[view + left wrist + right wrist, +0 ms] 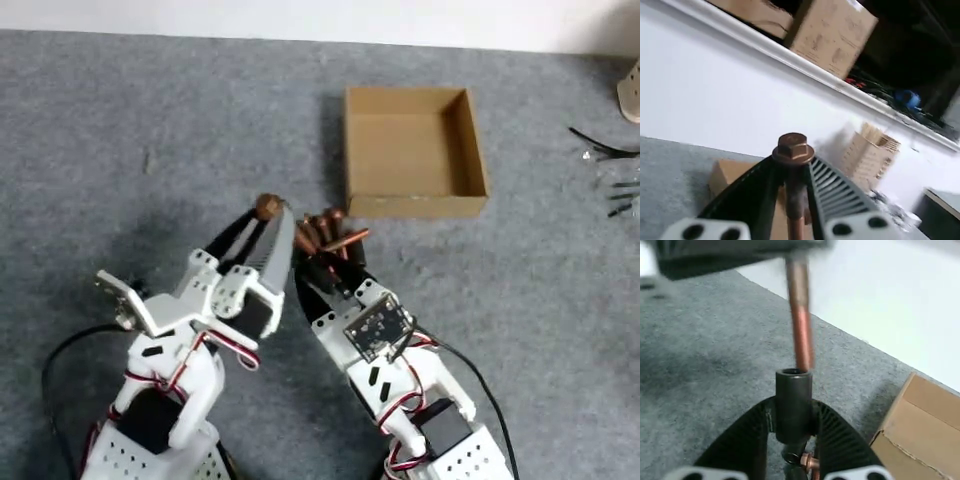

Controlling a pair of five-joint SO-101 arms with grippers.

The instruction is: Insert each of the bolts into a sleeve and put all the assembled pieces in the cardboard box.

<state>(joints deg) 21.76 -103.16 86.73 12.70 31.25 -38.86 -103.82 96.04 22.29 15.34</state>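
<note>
My left gripper (268,216) is shut on a copper bolt (268,207), gripping the shaft just under its hex head (793,147). In the right wrist view that bolt's shaft (799,320) hangs down from the left gripper (740,252), with its tip at the mouth of a black sleeve (793,405). My right gripper (793,417) is shut on this upright sleeve. A pile of copper bolts and dark sleeves (327,234) lies just ahead of the right gripper (322,268). The open cardboard box (415,205) stands behind the pile, with nothing visible inside.
Grey carpet (150,130) covers the table. Black cables and small parts (610,170) lie at the far right edge, with a pale object (631,92) beyond them. The box's corner (920,425) sits close to the right gripper. One loose bolt (807,460) lies beneath the held sleeve.
</note>
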